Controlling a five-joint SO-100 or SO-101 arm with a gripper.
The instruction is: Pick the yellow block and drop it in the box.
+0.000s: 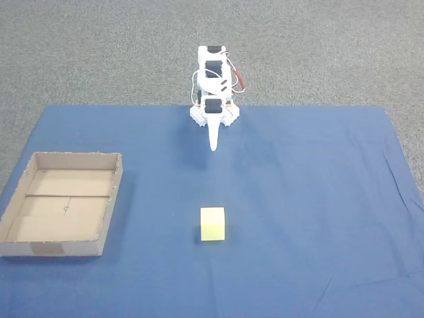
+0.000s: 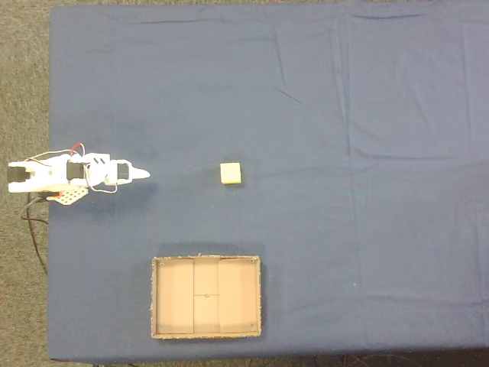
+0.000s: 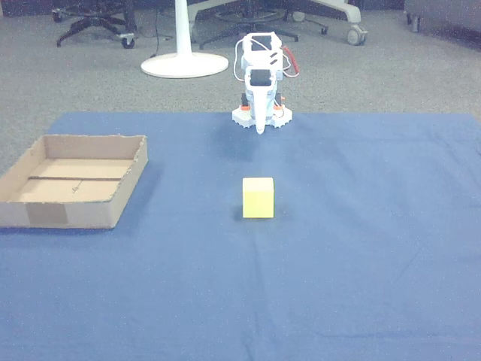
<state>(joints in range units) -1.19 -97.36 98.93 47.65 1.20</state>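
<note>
The white arm's fingers [image 1: 213,147] taper together to one closed point, holding nothing — folded back near its base. Well apart, the small pale-yellow foam cube [image 1: 212,224] sits on the blue cloth-covered desk [image 1: 318,199], outside the shallow brown cardboard tray [image 1: 110,212] — empty.

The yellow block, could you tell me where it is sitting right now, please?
The yellow block sits alone on the blue cloth, straight out from the gripper tip and apart from it. In that fixed view the cardboard box lies off to its left.
</note>
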